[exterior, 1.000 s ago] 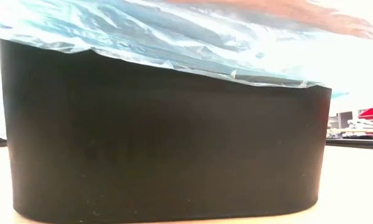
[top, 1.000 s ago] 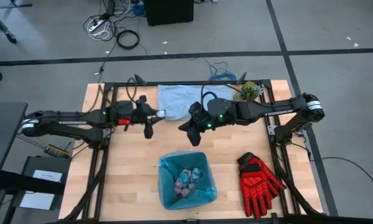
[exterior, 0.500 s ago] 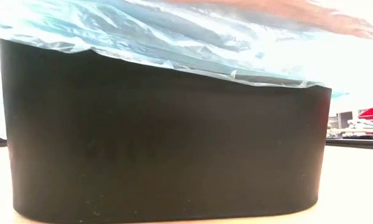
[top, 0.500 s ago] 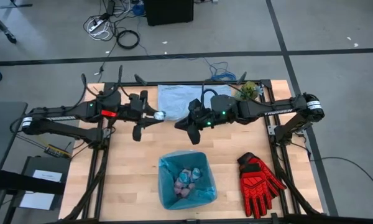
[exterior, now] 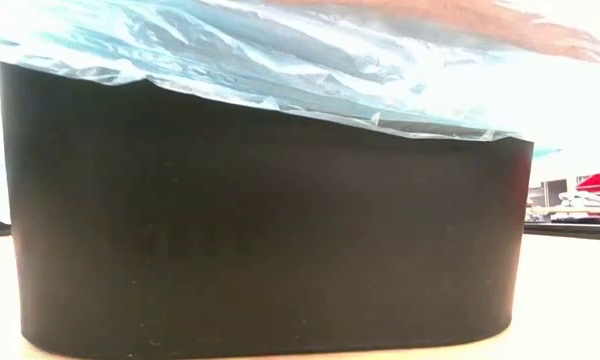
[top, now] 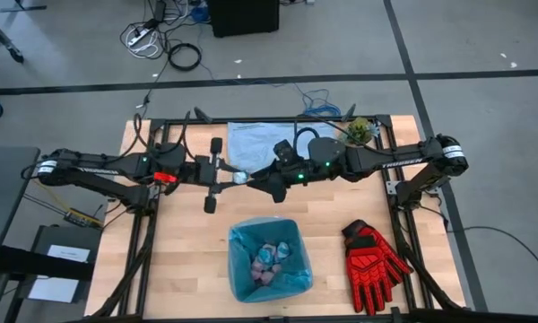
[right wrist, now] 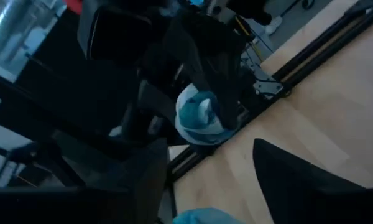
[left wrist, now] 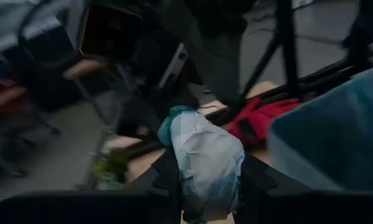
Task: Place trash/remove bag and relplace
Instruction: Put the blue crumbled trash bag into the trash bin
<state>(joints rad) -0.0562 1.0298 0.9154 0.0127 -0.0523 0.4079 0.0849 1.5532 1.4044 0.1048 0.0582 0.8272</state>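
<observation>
While the bin is sitting at lower centre of the high view, lined with the bag, its black wall is filling the low view with the bag's crinkled edge draped over the rim. Pink, blue and white trash is lying inside the liner. Red gloves are lying to the bin's right on the table.

Above the bin, mid-frame, the left gripper is clamping a white-and-blue wad; in the left wrist view the wad is sitting pinched between the fingers. The right gripper is hanging just beside the wad on its right, fingers spread apart, wad showing beyond them in its wrist view.

At the table's far edge, a pale bag is lying flat, with a plant to its right.
</observation>
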